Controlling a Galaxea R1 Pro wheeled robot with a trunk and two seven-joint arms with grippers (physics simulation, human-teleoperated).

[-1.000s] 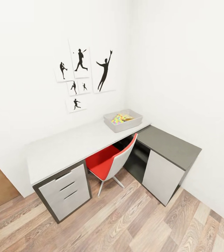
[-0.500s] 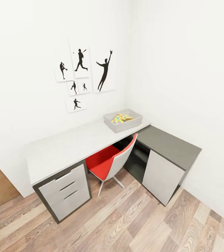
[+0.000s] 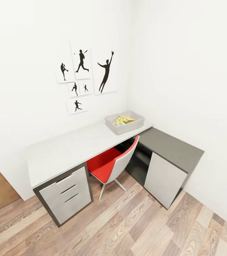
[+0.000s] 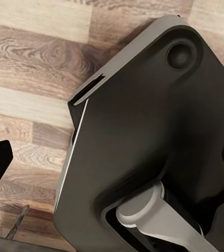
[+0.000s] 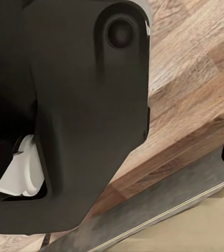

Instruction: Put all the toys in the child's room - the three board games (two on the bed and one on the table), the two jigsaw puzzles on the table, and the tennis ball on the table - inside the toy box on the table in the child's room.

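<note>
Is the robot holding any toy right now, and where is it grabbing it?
It cannot be told. No toy shows in either wrist view, and the colourful jigsaw puzzles lie in the toy box on the table.

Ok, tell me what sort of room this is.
Probably a child's bedroom or study corner: baseball-player silhouette pictures on the white wall, an L-shaped desk with a red chair tucked under it, and a grey toy box holding bright jigsaw puzzles.

Kid's room: baseball silhouette pics (image 3: 86, 76), L-desk (image 3: 92, 142) w/ toy bin (image 3: 124, 122), red chair (image 3: 113, 163).
</note>
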